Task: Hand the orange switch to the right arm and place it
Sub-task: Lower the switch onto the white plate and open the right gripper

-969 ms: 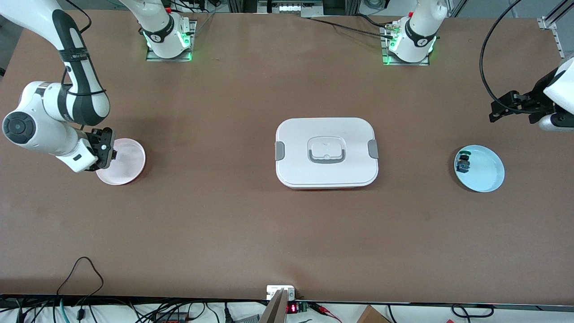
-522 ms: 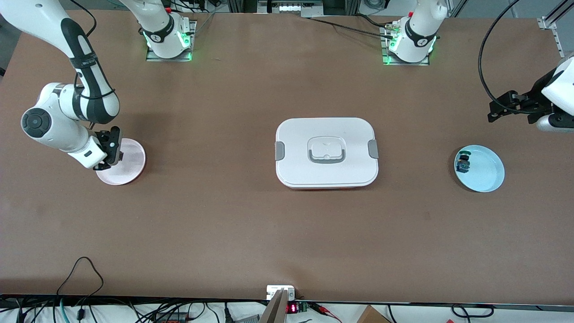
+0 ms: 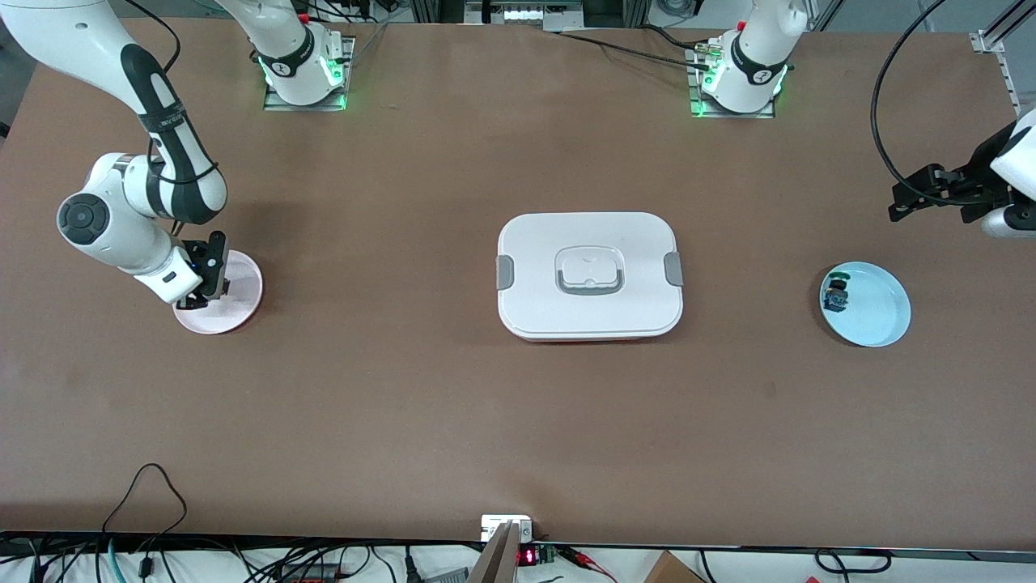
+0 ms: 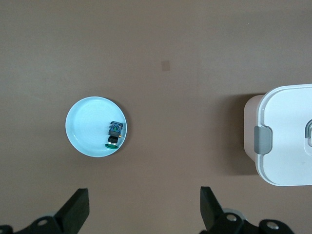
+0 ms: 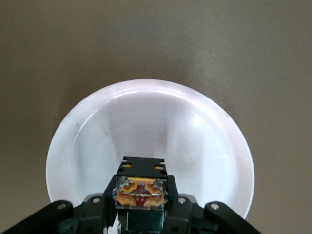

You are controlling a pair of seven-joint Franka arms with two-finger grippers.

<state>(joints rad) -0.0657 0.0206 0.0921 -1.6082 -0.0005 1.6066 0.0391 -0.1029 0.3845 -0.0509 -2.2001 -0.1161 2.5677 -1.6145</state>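
Observation:
My right gripper (image 3: 204, 293) is shut on the orange switch (image 5: 142, 192), a small black part with an orange-tan block. It holds the switch low over the pink plate (image 3: 240, 292), at the edge nearer the right arm's end. In the right wrist view the plate (image 5: 146, 122) takes up the lower middle of the frame under the gripper (image 5: 142, 207). I cannot tell whether the switch touches the plate. My left gripper (image 3: 908, 199) is open and empty, up in the air at the left arm's end of the table. Its dark fingers (image 4: 77, 208) stand wide apart.
A light blue plate (image 3: 878, 312) at the left arm's end holds a small switch with green and blue parts (image 3: 836, 294); both also show in the left wrist view, plate (image 4: 85, 124) and switch (image 4: 114, 135). A white lidded box (image 3: 589, 275) sits mid-table.
My right arm has come down, lowering its gripper and the switch toward the pink plate. My left gripper has shifted only slightly.

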